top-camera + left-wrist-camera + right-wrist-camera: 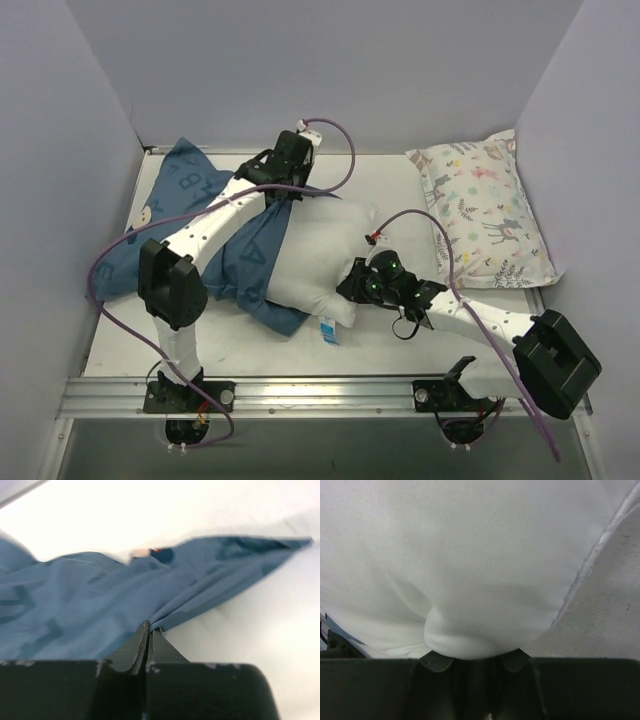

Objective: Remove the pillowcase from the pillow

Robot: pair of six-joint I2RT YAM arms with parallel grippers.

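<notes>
The pillow (320,250) lies mid-tabletop (390,340), its left part inside the pillowcase (180,215), which spreads toward the far left corner. The left end effector (149,632) is clamped on a fold of pillowcase near the far edge. The right end effector (470,655) pinches the pillow's bare near right corner.

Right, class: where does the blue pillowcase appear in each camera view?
Top external: left of centre, pillowcase partly pulled off the white pillow.
Left wrist: spans the middle, pinched by the left gripper.
Right wrist: not clearly in view.
Shared landmark: the white pillow, which fills the right wrist view.
</notes>
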